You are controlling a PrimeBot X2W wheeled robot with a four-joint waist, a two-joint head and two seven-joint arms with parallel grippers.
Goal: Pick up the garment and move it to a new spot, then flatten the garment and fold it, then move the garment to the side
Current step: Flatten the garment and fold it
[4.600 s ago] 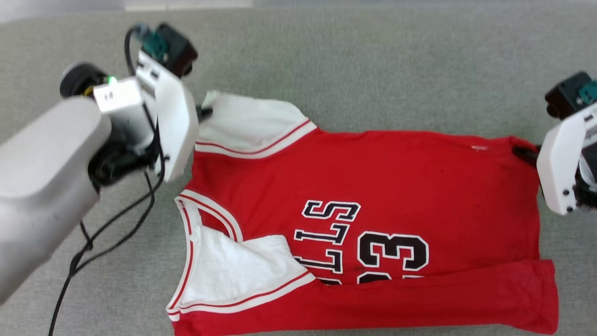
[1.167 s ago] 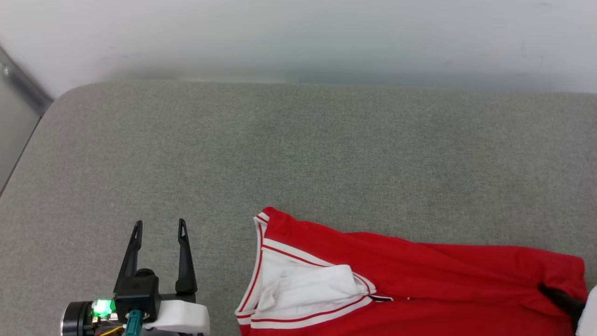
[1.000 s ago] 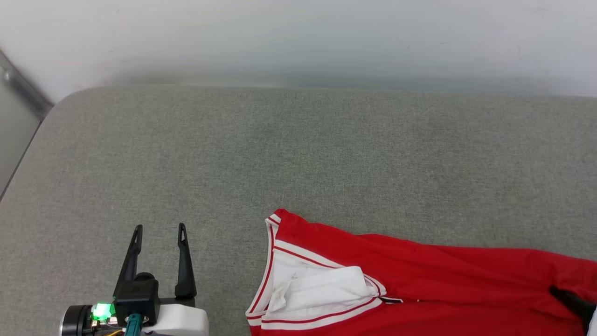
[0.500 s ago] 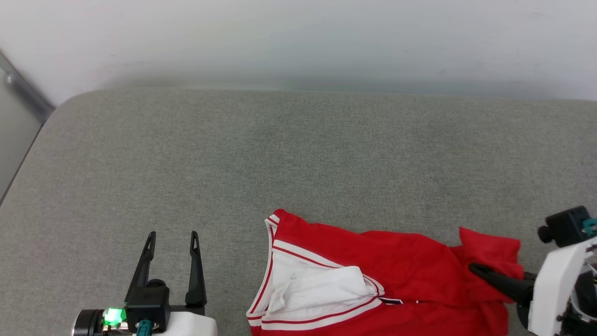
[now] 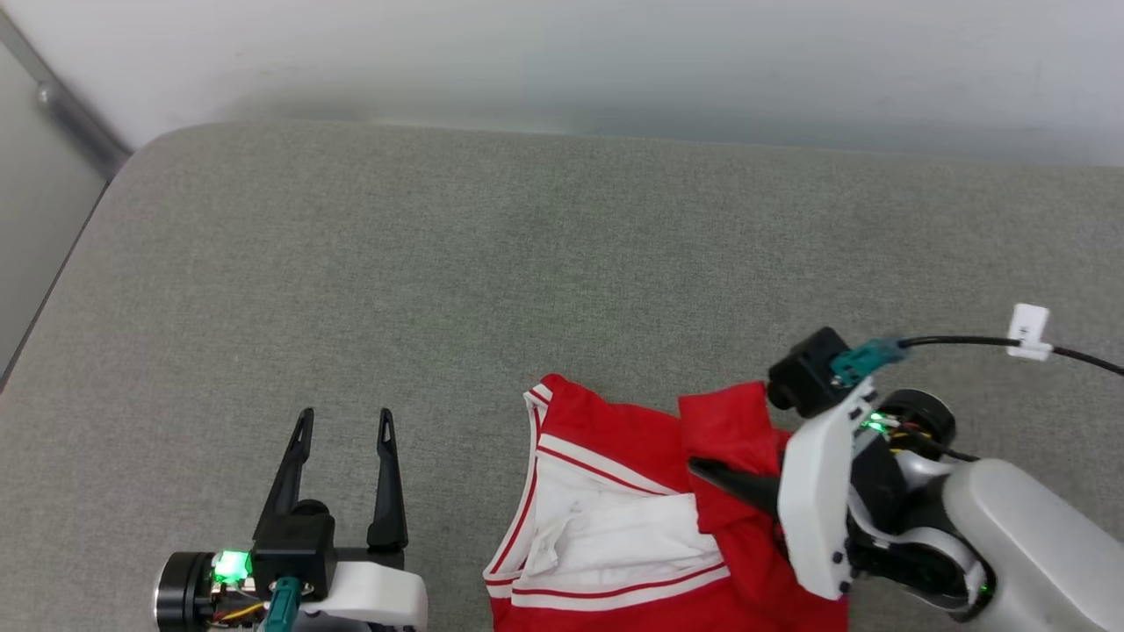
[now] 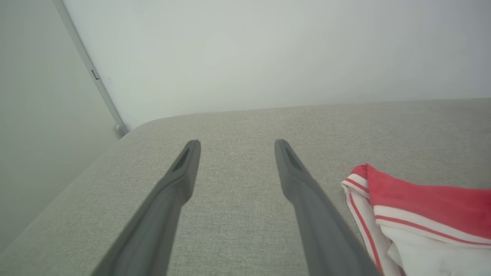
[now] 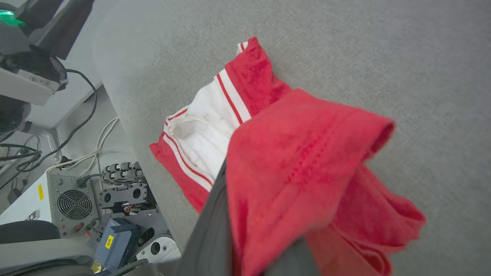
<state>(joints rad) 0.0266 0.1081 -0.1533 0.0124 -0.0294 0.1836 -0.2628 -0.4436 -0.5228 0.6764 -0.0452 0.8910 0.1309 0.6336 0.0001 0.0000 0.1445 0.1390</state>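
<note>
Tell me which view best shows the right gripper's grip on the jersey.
The right wrist view: close up, a red corner of the garment drapes over the right gripper's shut fingers. The head view shows the same pinch from above, smaller. The left wrist view catches the striped sleeve edge beside the open left gripper.

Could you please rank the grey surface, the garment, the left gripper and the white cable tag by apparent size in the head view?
Largest to smallest:
1. grey surface
2. garment (partly cut off)
3. left gripper
4. white cable tag
</note>
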